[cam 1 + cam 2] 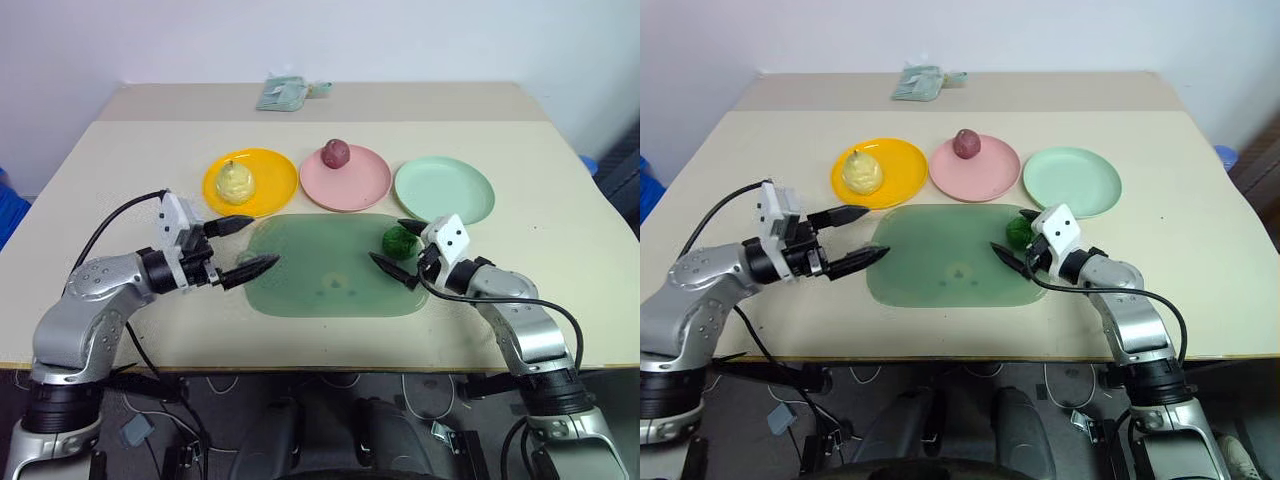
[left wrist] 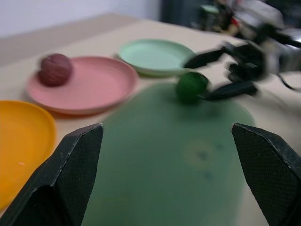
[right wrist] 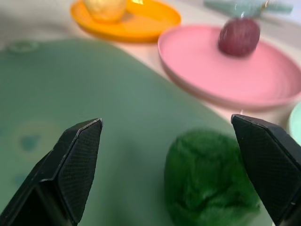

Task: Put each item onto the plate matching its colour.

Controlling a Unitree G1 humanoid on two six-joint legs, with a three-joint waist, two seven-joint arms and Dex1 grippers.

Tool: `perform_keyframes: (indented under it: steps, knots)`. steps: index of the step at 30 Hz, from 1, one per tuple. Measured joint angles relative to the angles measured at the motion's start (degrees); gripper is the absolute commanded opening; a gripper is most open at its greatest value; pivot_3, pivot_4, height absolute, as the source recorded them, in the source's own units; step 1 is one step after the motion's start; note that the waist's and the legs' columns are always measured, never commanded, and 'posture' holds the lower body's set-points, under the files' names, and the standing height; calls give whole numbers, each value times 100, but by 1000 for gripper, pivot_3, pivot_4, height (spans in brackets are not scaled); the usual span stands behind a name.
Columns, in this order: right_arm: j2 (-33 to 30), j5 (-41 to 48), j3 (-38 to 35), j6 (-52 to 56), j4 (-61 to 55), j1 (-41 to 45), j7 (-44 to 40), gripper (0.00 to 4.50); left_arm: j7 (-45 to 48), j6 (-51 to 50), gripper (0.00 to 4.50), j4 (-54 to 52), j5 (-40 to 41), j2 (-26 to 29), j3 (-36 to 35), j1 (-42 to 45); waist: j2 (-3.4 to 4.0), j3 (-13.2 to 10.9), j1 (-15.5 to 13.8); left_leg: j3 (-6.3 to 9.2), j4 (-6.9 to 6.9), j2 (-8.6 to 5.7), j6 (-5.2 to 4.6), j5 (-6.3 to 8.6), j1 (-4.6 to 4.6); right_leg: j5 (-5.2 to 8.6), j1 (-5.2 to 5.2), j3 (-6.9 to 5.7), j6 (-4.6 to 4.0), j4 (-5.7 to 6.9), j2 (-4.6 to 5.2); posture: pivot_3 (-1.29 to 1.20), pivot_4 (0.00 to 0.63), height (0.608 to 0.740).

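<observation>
A pale yellow pear-shaped item (image 1: 235, 181) lies on the orange-yellow plate (image 1: 275, 180). On the pink plate (image 1: 362, 186) rests a maroon ball (image 1: 336, 153). The mint green plate (image 1: 445, 190) is bare. A dark green ball (image 1: 400, 241) sits on the right end of the translucent green board (image 1: 320, 272). My right gripper (image 1: 386, 239) is open with its fingers on either side of that ball (image 3: 209, 181), not closed on it. My left gripper (image 1: 262, 243) hangs open and holds nothing at the board's left end, just in front of the yellow plate.
A greenish packet (image 1: 285, 93) lies at the far edge of the beige table (image 1: 120, 170). The three plates stand in a row behind the board. Bare tabletop lies to the left, right and front of the board.
</observation>
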State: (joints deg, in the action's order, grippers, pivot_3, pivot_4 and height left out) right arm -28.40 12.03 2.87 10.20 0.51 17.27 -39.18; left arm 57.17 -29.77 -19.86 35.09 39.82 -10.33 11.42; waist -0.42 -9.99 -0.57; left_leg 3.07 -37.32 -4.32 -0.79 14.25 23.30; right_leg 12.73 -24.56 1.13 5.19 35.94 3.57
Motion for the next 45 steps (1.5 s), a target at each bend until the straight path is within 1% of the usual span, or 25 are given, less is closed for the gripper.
perform_keyframes:
  steps: [5,7,8,11,12,13,15,18,20,22,26,30,31,32,34,35,38,40,41,43,45]
  knots:
    - [0,-149,-13,-137,492,172,-6,4500,442,-9,4443,-382,296,445,-111,-397,0,0,4,0,7,2,0,0,-3,3,1,-1,-4,-1,0,0,150,740]
    - [10,-206,7,-134,733,152,-33,3958,567,-8,4500,-434,377,556,-183,-495,2,-1,-5,0,6,2,0,0,-2,3,0,0,-5,-1,0,0,150,740]
    - [13,-221,7,-134,807,143,-42,3609,619,-8,4500,-453,405,599,-192,-513,2,-1,-6,0,6,2,0,0,-2,3,0,0,-5,0,0,0,150,740]
    - [17,-230,4,-163,885,166,-56,2086,702,0,4500,-504,437,656,-192,-515,3,-1,3,0,7,2,0,0,-2,3,0,0,-6,-1,0,0,150,740]
    - [17,-236,0,-178,892,188,-52,1826,703,1,4500,-504,438,656,-192,-514,2,-1,4,0,7,2,0,0,-3,3,0,-1,-5,-1,-1,0,150,740]
    - [17,-238,-3,-183,914,207,-38,1810,695,2,4500,-504,438,655,-191,-513,3,-1,5,0,7,2,0,0,-2,3,0,-1,-5,-1,-1,0,150,740]
    - [34,-239,-21,-199,988,250,27,1810,636,5,4500,-504,439,623,-191,-493,3,-2,7,0,8,2,0,0,-2,3,-1,-1,-5,-1,-1,0,150,740]
    - [109,-214,-184,-203,1117,552,200,1810,504,24,4500,-500,435,512,-186,-475,5,-3,8,-1,7,2,1,-1,-2,3,-1,0,-5,0,-1,0,150,740]
    - [109,-211,-329,-296,1404,1018,304,1810,387,38,4500,-498,431,413,-171,-433,5,-3,13,-1,7,2,2,-1,-2,2,-2,-2,-4,0,-2,0,150,740]
    - [86,-249,-454,-500,1929,1549,423,1810,281,64,4500,-500,423,327,-169,-394,5,-3,28,-1,9,2,2,-1,-2,2,-2,-3,-4,-1,-2,0,150,740]
    - [-17,-661,-483,-1270,4042,2821,779,1810,37,194,4500,-533,290,217,-134,-480,4,-3,44,-3,17,1,4,-3,-3,3,-1,-4,-6,-5,-2,0,150,740]
    - [-20,-1048,-436,-1900,5967,3673,1016,1810,-406,195,4500,-705,182,55,-132,-529,4,-4,88,-2,22,1,4,-3,-1,2,-1,-4,-5,-12,-2,0,150,740]
    - [-19,-1124,-422,-1982,6240,3782,1047,2839,-527,194,4500,-750,160,34,-133,-533,4,-3,110,-2,22,1,4,-3,-1,1,-1,-4,-3,-12,-2,0,150,740]
    - [-20,-1187,-414,-2055,6530,3885,1097,3134,-682,183,4500,-797,146,-11,-138,-540,4,-4,128,-3,23,1,4,-3,-1,0,-1,-3,-1,-12,-2,0,150,740]
    - [-22,-1316,-405,-2152,6890,4016,1193,4206,-1016,141,4500,-898,54,-107,-139,-575,4,-4,154,-2,23,1,4,-3,-1,-4,-2,-2,6,-12,-3,0,150,740]
    - [-22,-1363,-403,-2202,7002,4055,1222,4423,-1174,135,4500,-942,-10,-131,-137,-594,4,-4,159,-2,24,1,5,-3,-1,-5,-3,-2,7,-11,-4,0,150,740]
    - [-26,-1419,-407,-2364,7098,4076,1278,4423,-1649,157,4500,-974,-280,-290,-128,-595,6,-4,167,-3,26,2,5,-4,-2,-5,-3,-1,8,-9,-5,0,150,740]
    - [-28,-1410,-427,-2466,7093,4077,1250,4423,-1906,248,4500,-938,-384,-543,-125,-584,6,-4,163,-2,24,2,5,-4,-2,-6,-3,-2,9,-10,-5,0,150,740]
    - [-40,-1369,-476,-2503,7023,4046,1170,4423,-2002,420,4500,-870,-422,-755,-126,-557,7,-4,155,-4,24,1,5,-4,-2,-6,-2,-1,10,-10,-5,0,150,740]
    - [-33,-1195,-611,-2569,6556,3846,927,4423,-2157,750,4500,-683,-586,-1047,-124,-545,6,-4,134,-2,22,1,5,-4,-1,-7,-2,-4,11,-9,-5,0,150,740]
    - [-37,-915,-742,-2505,5610,3348,626,4423,-2207,954,4500,-569,-776,-1062,-109,-665,6,-4,125,-1,24,1,4,-3,-2,-7,-1,-3,11,-10,-5,0,150,740]
